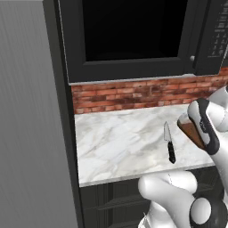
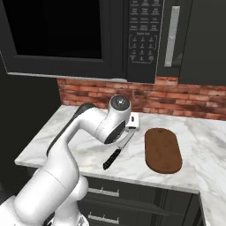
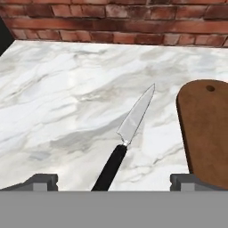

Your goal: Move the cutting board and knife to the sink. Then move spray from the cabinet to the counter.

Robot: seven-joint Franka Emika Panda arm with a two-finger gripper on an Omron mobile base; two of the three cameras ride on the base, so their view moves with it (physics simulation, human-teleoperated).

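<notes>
The knife (image 3: 133, 120), with a silver blade and a black handle, lies flat on the white marble counter (image 3: 58, 98), its tip pointing toward the brick wall. Just to its right lies the brown cutting board (image 3: 207, 129), flat, with a small hole near its far end. My gripper (image 3: 113, 180) hovers open over the knife's handle, with a fingertip on either side and nothing held. In the right base view the knife (image 2: 115, 153) and the cutting board (image 2: 163, 150) lie side by side under my hand (image 2: 131, 123). The sink and the spray are out of view.
A black microwave (image 2: 143, 35) with buttons hangs above the counter. A dark cabinet door (image 2: 201, 39) with a metal handle is shut to its right. A tall grey panel (image 1: 26, 133) bounds the counter's left end. Red brick (image 1: 133, 94) backs it.
</notes>
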